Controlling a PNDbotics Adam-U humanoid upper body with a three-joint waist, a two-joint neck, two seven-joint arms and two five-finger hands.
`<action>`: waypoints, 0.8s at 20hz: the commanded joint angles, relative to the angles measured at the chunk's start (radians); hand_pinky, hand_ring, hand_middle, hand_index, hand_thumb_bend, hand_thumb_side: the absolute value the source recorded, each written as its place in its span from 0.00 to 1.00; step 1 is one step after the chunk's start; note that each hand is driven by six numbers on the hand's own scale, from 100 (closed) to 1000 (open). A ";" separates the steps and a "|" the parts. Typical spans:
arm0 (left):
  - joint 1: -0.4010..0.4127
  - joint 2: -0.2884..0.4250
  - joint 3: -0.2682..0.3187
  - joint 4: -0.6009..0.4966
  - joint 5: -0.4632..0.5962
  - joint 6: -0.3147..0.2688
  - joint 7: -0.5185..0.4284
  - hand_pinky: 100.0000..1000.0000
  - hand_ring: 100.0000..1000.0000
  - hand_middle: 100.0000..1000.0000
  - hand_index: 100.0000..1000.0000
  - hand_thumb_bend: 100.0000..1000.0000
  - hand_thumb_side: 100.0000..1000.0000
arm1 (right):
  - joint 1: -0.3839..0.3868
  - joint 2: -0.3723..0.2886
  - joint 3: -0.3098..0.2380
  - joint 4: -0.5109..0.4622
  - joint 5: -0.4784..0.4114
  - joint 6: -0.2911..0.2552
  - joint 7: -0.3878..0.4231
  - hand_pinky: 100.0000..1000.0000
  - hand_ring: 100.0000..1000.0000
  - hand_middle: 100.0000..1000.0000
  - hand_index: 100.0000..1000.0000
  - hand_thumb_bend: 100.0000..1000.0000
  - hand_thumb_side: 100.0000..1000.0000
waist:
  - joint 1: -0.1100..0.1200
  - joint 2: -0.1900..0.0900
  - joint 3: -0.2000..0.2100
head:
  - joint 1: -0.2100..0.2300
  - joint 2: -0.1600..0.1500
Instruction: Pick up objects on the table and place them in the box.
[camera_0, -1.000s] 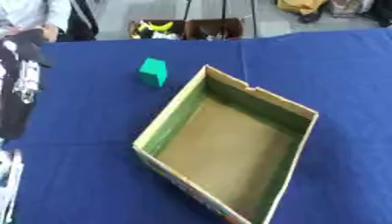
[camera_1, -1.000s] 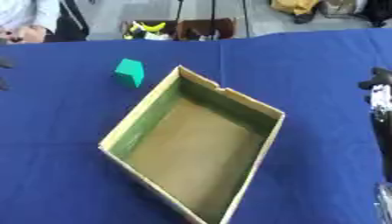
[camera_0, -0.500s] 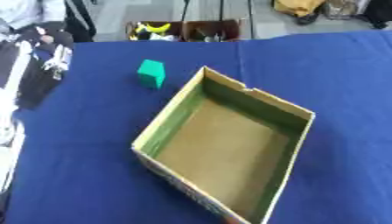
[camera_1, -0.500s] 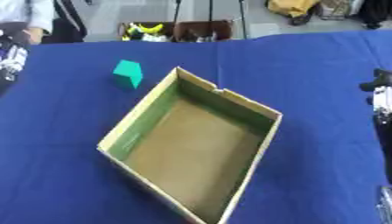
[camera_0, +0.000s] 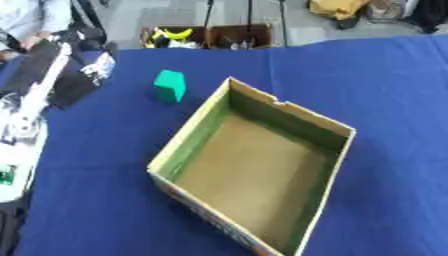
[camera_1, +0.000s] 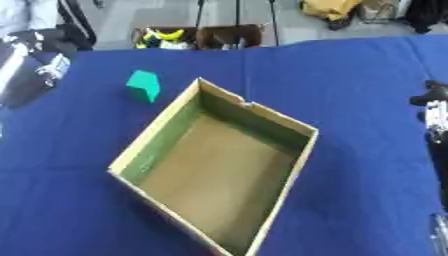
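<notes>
- nearest is the box (camera_0: 254, 170), an open cardboard tray sitting skewed on the blue table (camera_0: 376, 90), one corner toward the robot and its long sides running from near-left to far-right; nothing shows inside it.
- at the right edge of the right eye view the right hand (camera_1: 435, 117) shows only as a dark, narrow strip, well apart from the box's right wall; i cannot tell how its fingers stand.
- further back on the left, the left hand (camera_0: 83, 65) reaches in from the view's left side over the cloth, dark with pale patches; its fingers blur together, so i cannot tell whether they are apart or closed, and it appears to hold nothing.
- the green block (camera_0: 170, 85) is the only loose thing on the table: a small upright block just outside the box's far-left wall, near it but not touching as far as i can see.
- the relation that matters: the block lies to the right of the left hand and slightly nearer the robot, between that hand and the box, with bare cloth between hand and block.
- the left hand is much the nearer; the right hand would have to cross the whole box.
- my judgement: a short sideways reach to the right by the left hand, then a lift over the near wall.
</notes>
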 joint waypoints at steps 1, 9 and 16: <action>-0.052 0.042 -0.015 0.060 -0.048 -0.028 -0.046 0.31 0.59 0.75 0.96 0.26 0.98 | -0.006 -0.016 0.005 -0.009 -0.002 -0.002 0.007 0.81 0.83 0.60 0.81 0.00 0.79 | -0.001 -0.022 -0.005 | 0.008 -0.007; -0.182 0.069 -0.047 0.239 -0.102 -0.148 -0.171 0.38 0.67 0.90 1.00 0.27 0.87 | -0.011 -0.018 0.015 -0.007 -0.006 -0.005 0.020 0.81 0.83 0.60 0.81 0.00 0.79 | 0.006 -0.020 -0.035 | 0.030 -0.014; -0.250 0.091 -0.050 0.306 -0.110 -0.198 -0.295 0.43 0.71 0.94 1.00 0.16 0.70 | -0.015 -0.022 0.022 -0.005 -0.007 -0.006 0.030 0.81 0.83 0.60 0.81 0.00 0.79 | 0.015 -0.017 -0.055 | 0.041 -0.027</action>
